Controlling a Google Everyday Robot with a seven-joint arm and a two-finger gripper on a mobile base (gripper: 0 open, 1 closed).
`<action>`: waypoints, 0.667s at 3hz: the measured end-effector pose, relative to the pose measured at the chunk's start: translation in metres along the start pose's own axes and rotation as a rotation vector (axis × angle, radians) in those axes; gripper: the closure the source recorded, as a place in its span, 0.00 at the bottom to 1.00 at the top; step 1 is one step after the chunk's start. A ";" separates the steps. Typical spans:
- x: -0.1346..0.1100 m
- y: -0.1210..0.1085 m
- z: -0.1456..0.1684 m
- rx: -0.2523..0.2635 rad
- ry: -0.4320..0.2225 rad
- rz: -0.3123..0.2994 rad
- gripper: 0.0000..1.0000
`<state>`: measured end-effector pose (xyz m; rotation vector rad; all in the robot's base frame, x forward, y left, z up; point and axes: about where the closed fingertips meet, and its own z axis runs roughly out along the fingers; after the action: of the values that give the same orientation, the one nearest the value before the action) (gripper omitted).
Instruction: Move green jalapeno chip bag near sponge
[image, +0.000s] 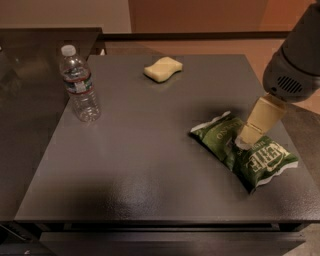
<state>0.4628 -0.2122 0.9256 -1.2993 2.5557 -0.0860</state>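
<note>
The gripper (243, 141) comes down from the upper right on a pale tan link under the arm's dark grey housing, and its tip is over the middle of the green jalapeno chip bag (262, 161). How high the tip is over the bag, or whether it touches it, cannot be told from this view, nor whether the gripper is spread or pressed together, nor whether it has hold of the foil.

The bag lies flat on the right part of the dark table (150, 150), towards the front. Its long axis runs diagonally: one white crimped end points to the back left, the other to the front right, close to the table's right edge. The white lettering runs across that slant.

The sponge (163, 69) sits well apart from the bag, near the back edge around the middle. A clear water bottle (80, 85) with a white cap stands upright near the back left corner
</note>
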 end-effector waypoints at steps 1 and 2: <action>-0.001 -0.001 0.022 0.001 0.010 0.113 0.00; 0.000 0.002 0.044 -0.015 0.031 0.182 0.00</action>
<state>0.4724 -0.2082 0.8833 -1.0714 2.6924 -0.0515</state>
